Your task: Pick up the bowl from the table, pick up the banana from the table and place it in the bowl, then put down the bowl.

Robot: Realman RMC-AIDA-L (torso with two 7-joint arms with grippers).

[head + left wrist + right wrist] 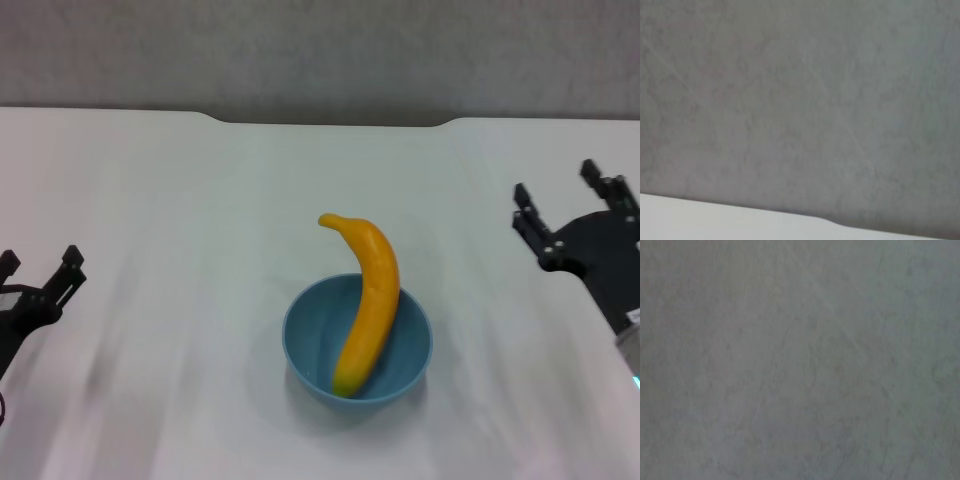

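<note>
Bench surface, plain white, fills most of the head view, with a shallow notch cut in its far edge and a grey wall behind it. The left wrist view shows that grey wall above a strip of the white bench; the right wrist view shows only grey wall.

Right end effector hangs at the right side of the head view, well apart from the bowl, its dark fingers spread wide and holding nothing. Left end effector sits at the left edge of the head view, also well apart from the bowl, its fingers apart and empty.

Light-blue bowl stands upright on the bench, near the middle and toward the robot's side. The yellow-orange banana rests in it: its lower end sits down inside the bowl, while its curved upper part leans over the far rim and sticks out beyond it, stem end pointing away and to the left.
</note>
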